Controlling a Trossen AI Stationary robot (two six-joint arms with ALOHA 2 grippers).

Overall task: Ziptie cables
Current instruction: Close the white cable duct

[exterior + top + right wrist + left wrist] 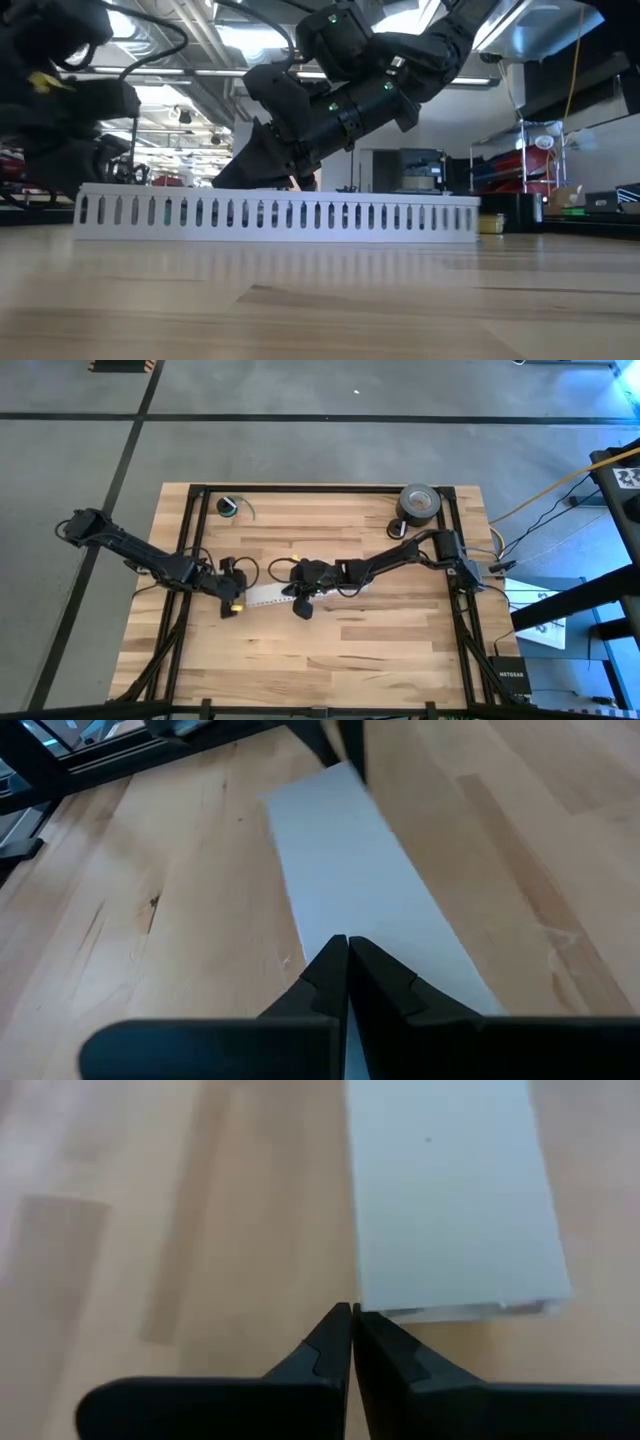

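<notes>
By the two claws, a long white slotted strip (266,596) lies on the wooden table (380,650). Its long axis runs from one claw past the other, across the table's width. One end sits just ahead of the left claw (236,603) and the other past the right claw (302,606), under the right arm.

From table height, the strip (280,215) stands on edge as a low white wall. A row of evenly spaced upright slots runs along its length. The right arm (330,90) leans down behind it.

The left claw (352,1318) is pinched fully together and holds nothing. Its tips are just beside a corner of the strip's end (450,1200), which looks smooth, flat and pale from that side.

The right claw (347,944) is likewise pressed tight and empty. Its tips are over the strip's top face (350,870), which stretches straight away from them.

Well behind the left claw, near the table's far edge, lies a small round coil with a green wire (230,507). Well behind the right claw, a roll of dark tape (418,503) sits at the far corner.

The zipties cannot be made out in any view, so their direction and look cannot be told.
</notes>
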